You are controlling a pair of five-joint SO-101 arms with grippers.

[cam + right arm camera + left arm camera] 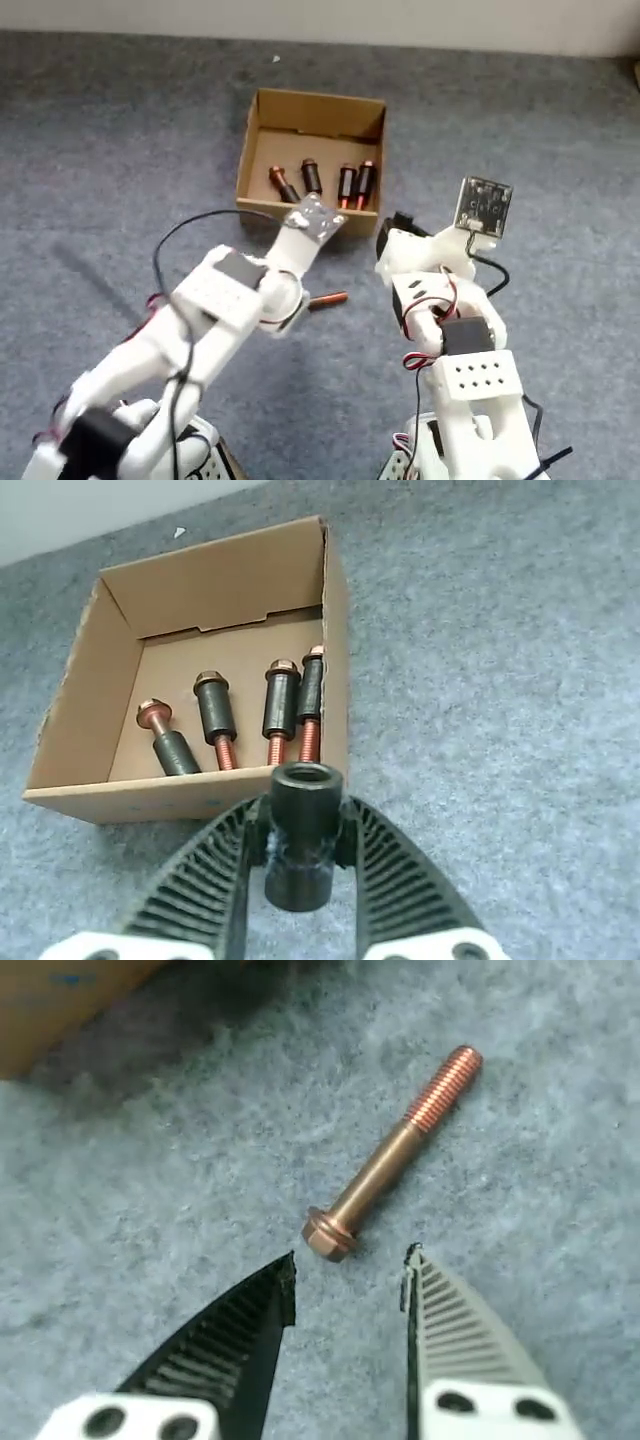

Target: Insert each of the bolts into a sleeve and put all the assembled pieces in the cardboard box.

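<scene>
Copper bolt (385,1160) lies on the carpet (150,1210) just outside the cardboard box (335,630), left gripper (351,1256) spread wide at its head; advise clamping the plain shank squarely, as the right gripper (303,805) grips the black sleeve (297,845) near the box front.

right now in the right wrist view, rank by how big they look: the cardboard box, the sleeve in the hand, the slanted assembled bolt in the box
1. cardboard box
2. sleeve, though it is nearest the camera, so its lead over the next is unsure
3. slanted assembled bolt
</scene>
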